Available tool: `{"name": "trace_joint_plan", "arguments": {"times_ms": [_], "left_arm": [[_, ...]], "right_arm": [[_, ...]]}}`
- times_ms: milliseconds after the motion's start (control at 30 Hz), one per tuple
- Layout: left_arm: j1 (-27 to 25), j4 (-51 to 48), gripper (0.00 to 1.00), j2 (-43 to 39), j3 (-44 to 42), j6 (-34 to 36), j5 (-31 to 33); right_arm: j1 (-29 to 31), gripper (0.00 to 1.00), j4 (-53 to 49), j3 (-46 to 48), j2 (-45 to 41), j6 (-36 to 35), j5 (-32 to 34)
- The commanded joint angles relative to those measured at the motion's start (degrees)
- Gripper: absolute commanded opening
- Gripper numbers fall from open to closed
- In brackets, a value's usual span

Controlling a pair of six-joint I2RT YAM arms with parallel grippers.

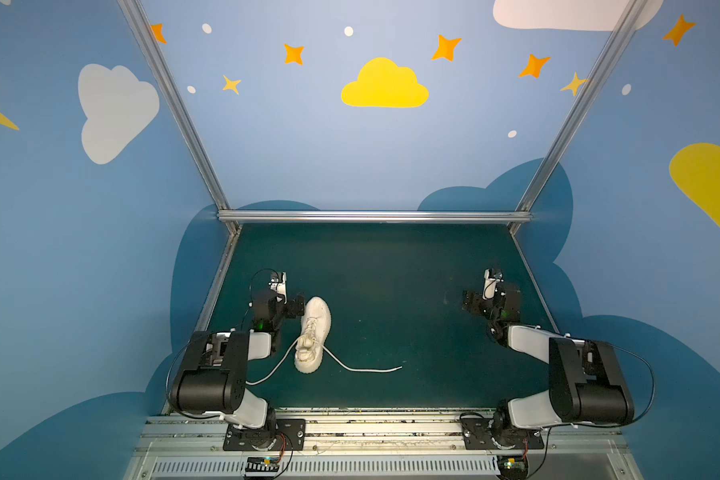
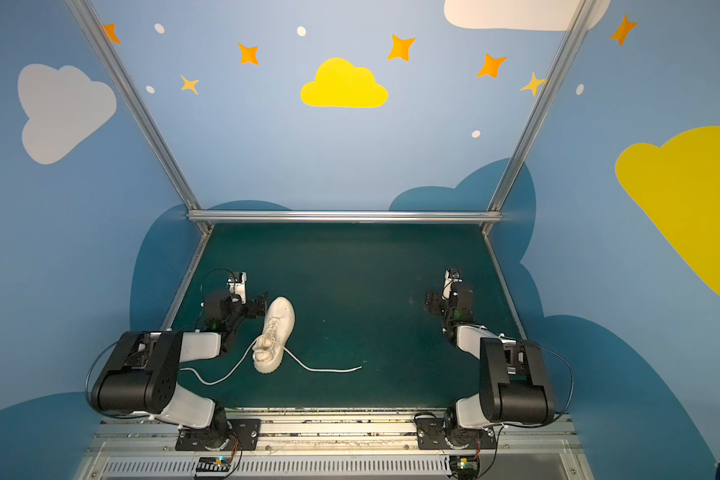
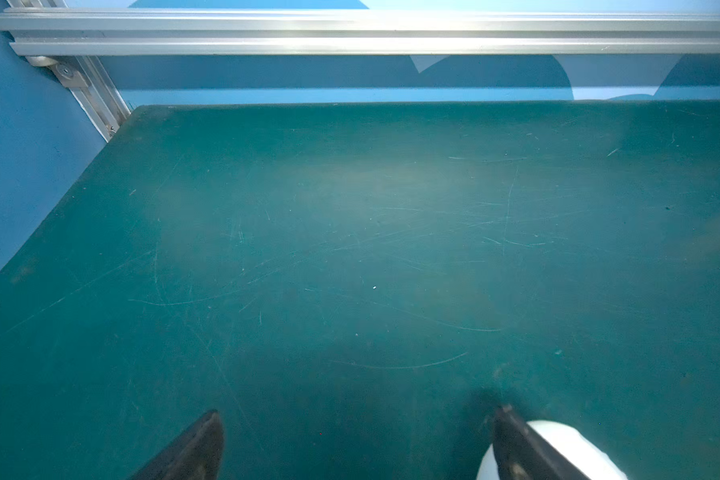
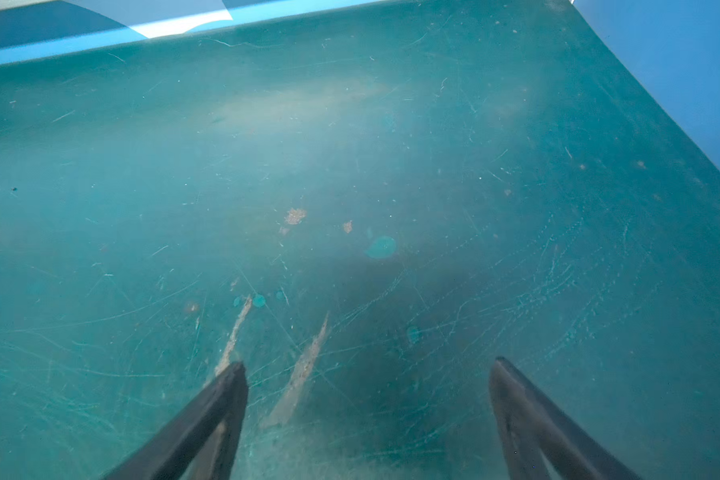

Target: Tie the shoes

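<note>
A single cream knit shoe (image 1: 313, 330) lies on the green mat (image 1: 395, 282), left of the middle in both top views, its toe toward the back wall (image 2: 276, 328). Its laces are loose: one lace (image 1: 273, 368) trails toward the left arm's base, the other lace (image 1: 362, 368) runs out to the right. My left gripper (image 1: 297, 305) stands open just left of the toe, apart from it. In the left wrist view the left gripper (image 3: 358, 415) holds nothing, and the white toe (image 3: 566, 444) shows behind one finger. My right gripper (image 1: 471, 301) is open far to the right, and in its wrist view (image 4: 368, 365) only bare mat lies between the fingers.
An aluminium rail (image 1: 375, 216) bounds the back of the mat, with slanted frame posts (image 1: 221, 270) at its sides. Blue walls enclose the cell. The arm bases (image 1: 262, 434) sit on a metal rail along the front edge.
</note>
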State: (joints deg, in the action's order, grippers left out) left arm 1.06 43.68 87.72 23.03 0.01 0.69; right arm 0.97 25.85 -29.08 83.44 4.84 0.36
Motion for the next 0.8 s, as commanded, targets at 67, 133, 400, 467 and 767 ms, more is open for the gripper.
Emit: {"name": "trace_joint_plan", "arguments": {"times_ms": [67, 133, 400, 467, 767], "left_arm": [[0.0, -0.5, 0.99, -0.4, 1.1, 0.7, -0.7], [0.0, -0.5, 0.99, -0.3, 1.1, 0.5, -0.7], [0.0, -0.6, 0.99, -0.2, 1.2, 0.3, -0.7], [0.3, -0.6, 0.99, -0.1, 1.2, 0.0, -1.3], [0.5, -2.9, 0.99, -2.3, 2.4, -1.3, 0.9]], "right_arm": [[0.3, 0.90, -0.4, -1.2, -0.1, -0.6, 0.3], [0.3, 0.90, -0.4, -1.3, -0.1, -0.6, 0.3], [0.3, 0.90, -0.4, -1.2, -0.1, -0.5, 0.3], [0.3, 0.90, -0.4, -1.2, -0.1, -0.6, 0.3], [0.2, 0.90, -0.4, -1.3, -0.1, -0.5, 0.2]]}}
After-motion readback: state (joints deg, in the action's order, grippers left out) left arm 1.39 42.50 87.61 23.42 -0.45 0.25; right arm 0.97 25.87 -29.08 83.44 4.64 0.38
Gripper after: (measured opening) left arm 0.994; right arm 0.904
